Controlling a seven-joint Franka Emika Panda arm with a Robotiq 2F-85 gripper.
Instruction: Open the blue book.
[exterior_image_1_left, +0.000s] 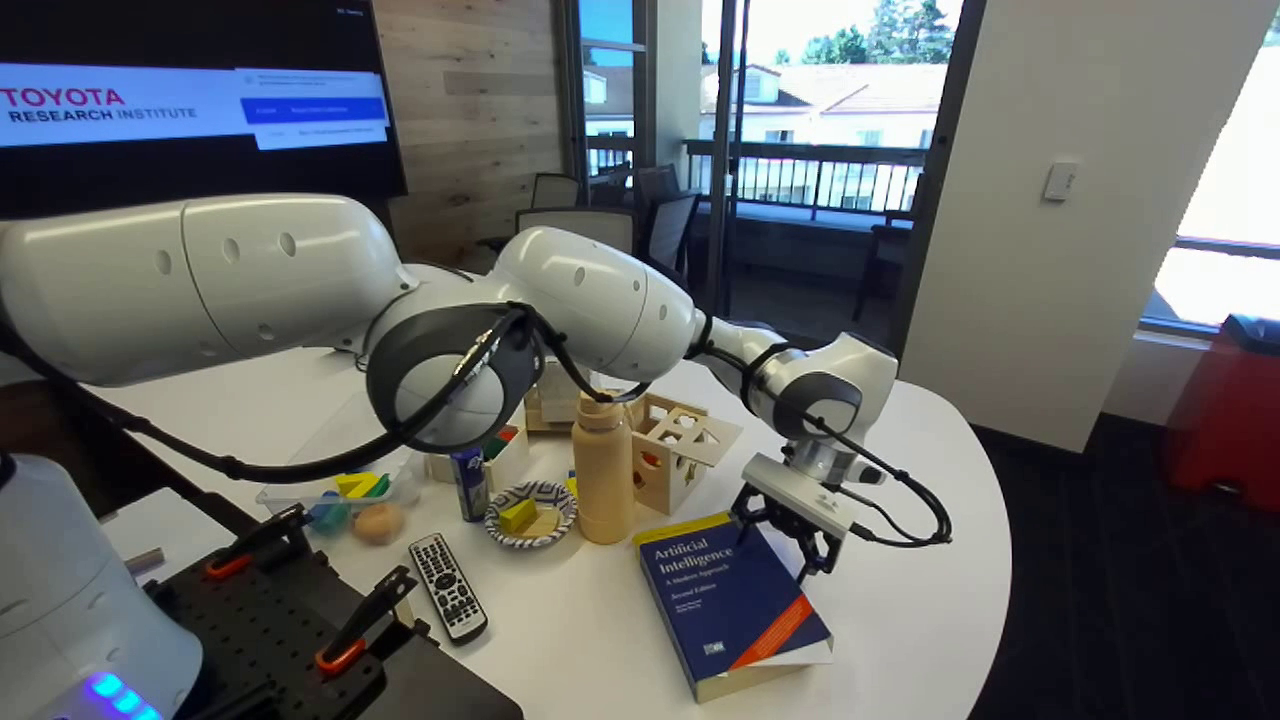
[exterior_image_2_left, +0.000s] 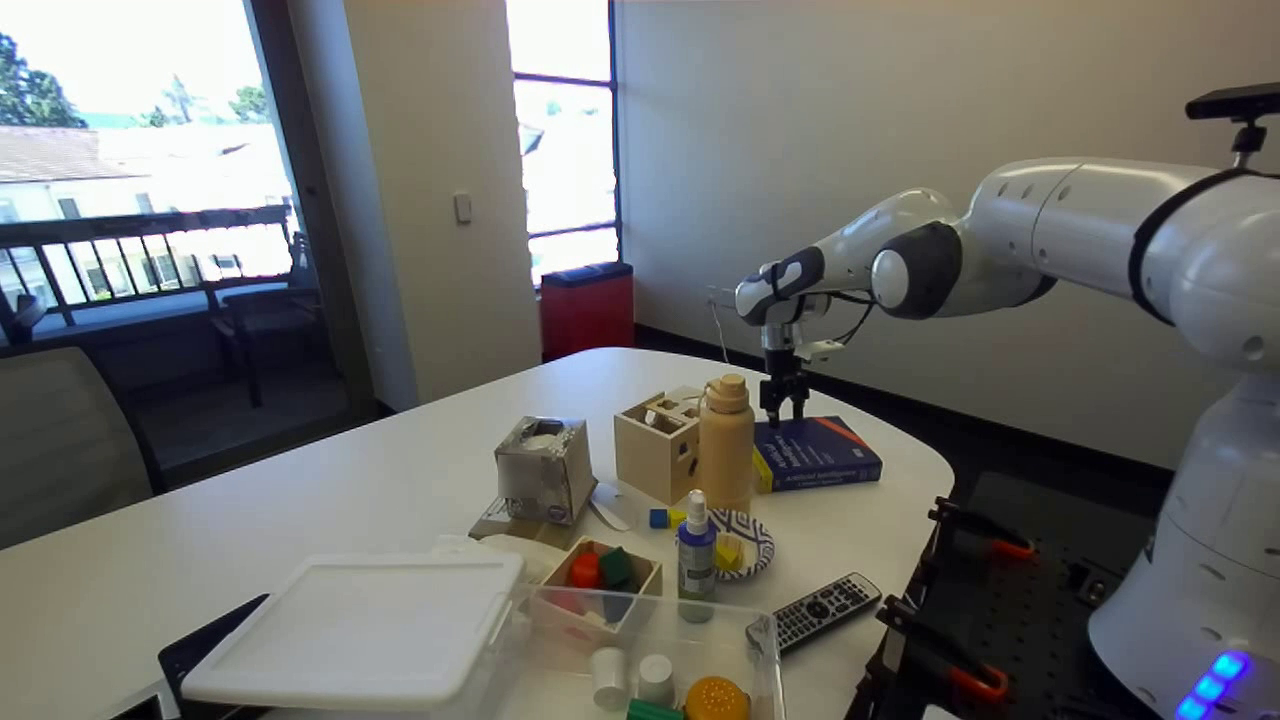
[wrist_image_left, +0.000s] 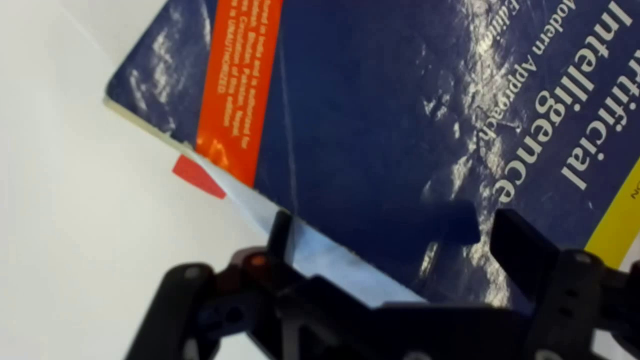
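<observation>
The blue book (exterior_image_1_left: 715, 590) lies flat with its cover shut, front up, near the table's rounded end. It has white lettering, an orange-red diagonal band and a yellow strip. It also shows in an exterior view (exterior_image_2_left: 815, 452) and in the wrist view (wrist_image_left: 375, 110). A pale strip of pages shows along its long edge in the wrist view. My gripper (exterior_image_1_left: 772, 552) points down at that edge and is open, with nothing between its fingers. In the wrist view (wrist_image_left: 391, 225), one finger is at the page edge and the other is over the cover. Whether either touches the book, I cannot tell.
A tan bottle (exterior_image_1_left: 604, 475) and a wooden shape box (exterior_image_1_left: 672, 465) stand beside the book. A patterned bowl (exterior_image_1_left: 535, 537), a spray bottle (exterior_image_2_left: 696, 560) and a black remote control (exterior_image_1_left: 447, 588) lie closer to the base. A clear bin (exterior_image_2_left: 560, 690) stands farther off.
</observation>
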